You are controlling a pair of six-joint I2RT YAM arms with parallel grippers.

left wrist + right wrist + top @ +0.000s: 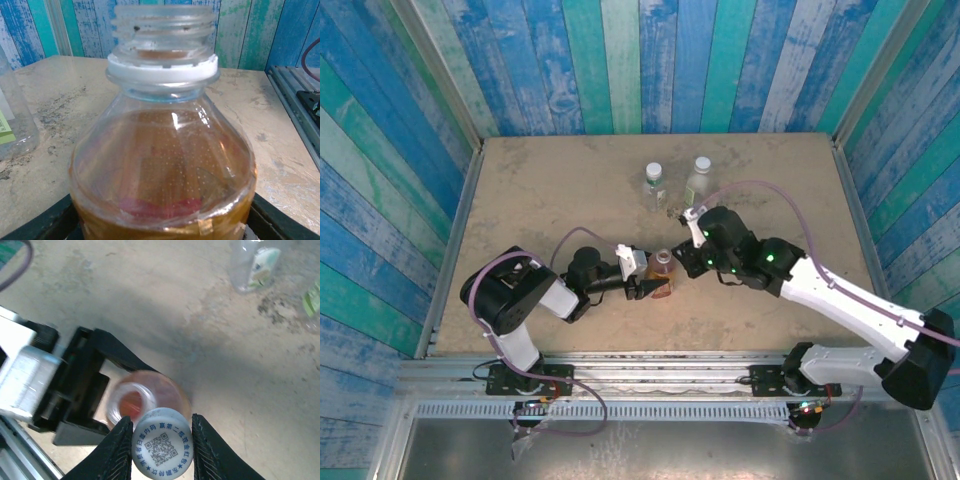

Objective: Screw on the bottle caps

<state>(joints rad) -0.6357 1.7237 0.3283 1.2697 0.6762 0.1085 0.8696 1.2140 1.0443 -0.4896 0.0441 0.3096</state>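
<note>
- While the left tool (652, 288) is clamped around the lower body of the amber bottle (162, 165), the bottle stands upright on the table (540, 190) near the middle front, and its long axis runs straight up.
- The left wrist view shows the bottle's threaded neck (162, 25) open and bare above a white ring (162, 70); no cap is on it.
- The right tool (164, 450) is pinching a white cap (161, 442) by its rim, one finger on each side. The printed top faces the wrist camera, so the open side should be facing down.
- What matters for the coming move is the offset. In the right wrist view the cap hangs over the bottle's shoulder, just beside the open mouth (131, 402) and not centred on it. The mouth lies up and to the left of the cap in that view, on the side of the left tool.
- By this judgement the right arm has to slide the cap a short way sideways until the two round outlines coincide, then lower it along the neck's upright axis before turning. A tilted cap could cross-thread.
- The short bottle with the greenish label (655, 184) and the taller clear bottle (698, 180) stand farther back, well apart from both tools. Each has a white top that looks like a fitted cap.
</note>
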